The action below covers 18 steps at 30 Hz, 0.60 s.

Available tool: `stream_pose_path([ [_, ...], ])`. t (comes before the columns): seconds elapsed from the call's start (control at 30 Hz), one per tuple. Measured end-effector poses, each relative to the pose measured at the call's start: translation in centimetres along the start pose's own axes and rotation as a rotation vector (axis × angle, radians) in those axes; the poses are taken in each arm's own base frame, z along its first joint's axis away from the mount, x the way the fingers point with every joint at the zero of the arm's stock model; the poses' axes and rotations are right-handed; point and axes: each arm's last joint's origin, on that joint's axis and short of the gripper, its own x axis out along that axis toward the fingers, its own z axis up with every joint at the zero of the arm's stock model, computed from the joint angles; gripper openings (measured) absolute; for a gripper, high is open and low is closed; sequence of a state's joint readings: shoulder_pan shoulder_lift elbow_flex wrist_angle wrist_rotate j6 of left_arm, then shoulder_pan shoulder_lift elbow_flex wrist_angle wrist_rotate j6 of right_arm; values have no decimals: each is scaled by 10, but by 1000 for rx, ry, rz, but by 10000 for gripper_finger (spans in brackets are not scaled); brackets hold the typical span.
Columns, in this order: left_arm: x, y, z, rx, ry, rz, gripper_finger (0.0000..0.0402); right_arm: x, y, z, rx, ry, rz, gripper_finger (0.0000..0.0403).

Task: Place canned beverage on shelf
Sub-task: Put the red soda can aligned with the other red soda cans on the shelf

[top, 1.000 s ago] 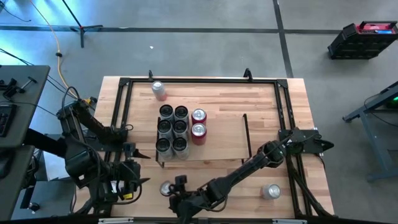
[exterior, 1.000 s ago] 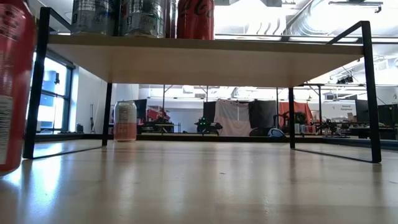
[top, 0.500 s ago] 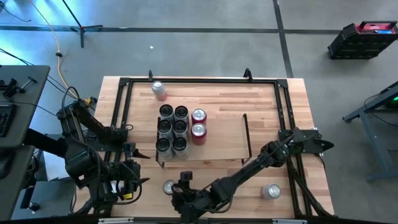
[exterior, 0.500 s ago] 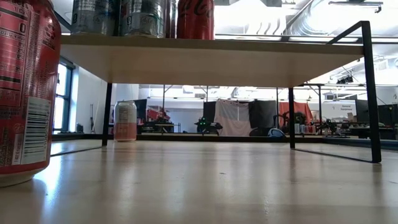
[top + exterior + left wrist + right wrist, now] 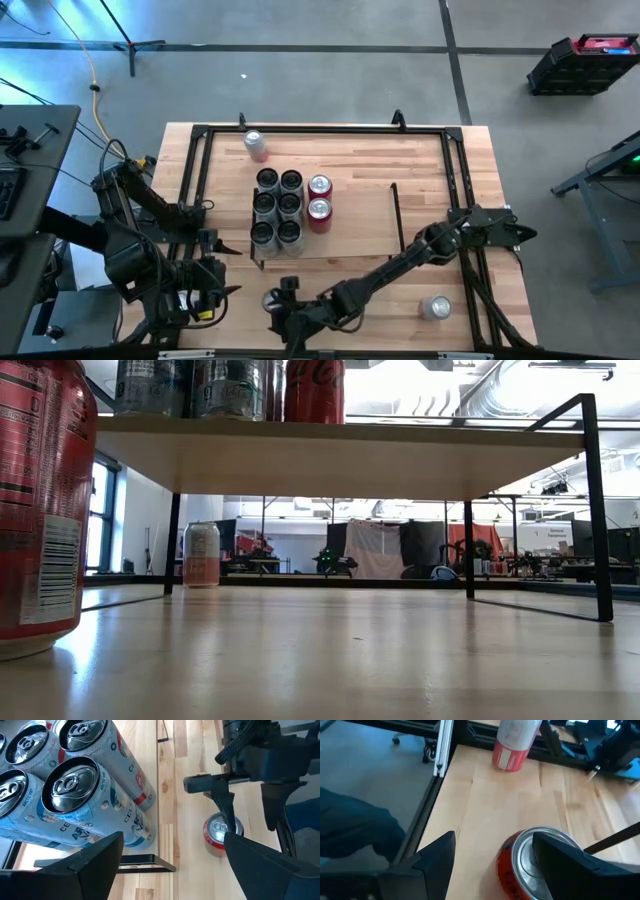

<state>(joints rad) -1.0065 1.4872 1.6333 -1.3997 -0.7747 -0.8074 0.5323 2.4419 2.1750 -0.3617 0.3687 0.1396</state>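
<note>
Canned beverage [image 5: 268,299], a red can, stands on the wooden table [image 5: 470,150] near its front edge, in front of the shelf [image 5: 360,225] and off it. We see it upright, its long axis vertical and its silver pull-tab top facing up; in the low view it rests flat on its base at the picture's left with the barcode turned toward the camera.

On the shelf we count six silver-and-blue cans [image 5: 277,206] packed in a block two wide and three deep. Just beside them, on the side toward the right arm, two red cans [image 5: 319,197] stand one behind the other. All eight are upright with their tops up.

Around the canned beverage we find the right gripper [image 5: 285,292], its fingers spread. In its wrist view one finger lies against the can's rim while the other stands clear of the can with bare wood between, so we do not see a closed grip.

At the table's front left corner waits the left gripper [image 5: 173,837], its fingers wide apart and holding nothing.

Behind the shelf a pink-and-white can [image 5: 256,143] stands on the table. A silver-topped can [image 5: 436,307] sits near the front right corner.
</note>
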Motion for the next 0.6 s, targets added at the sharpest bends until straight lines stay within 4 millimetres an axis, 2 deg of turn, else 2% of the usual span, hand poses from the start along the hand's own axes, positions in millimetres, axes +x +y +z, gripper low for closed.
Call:
stream_pose_path([
  [0.4, 0, 0, -1, 2, 8, 0, 335, -21, 15, -3, -8, 100, 24, 252],
  [0.6, 0, 0, -1, 3, 9, 1, 335, -34, 22, -7, 21, 166, -17, 252],
])
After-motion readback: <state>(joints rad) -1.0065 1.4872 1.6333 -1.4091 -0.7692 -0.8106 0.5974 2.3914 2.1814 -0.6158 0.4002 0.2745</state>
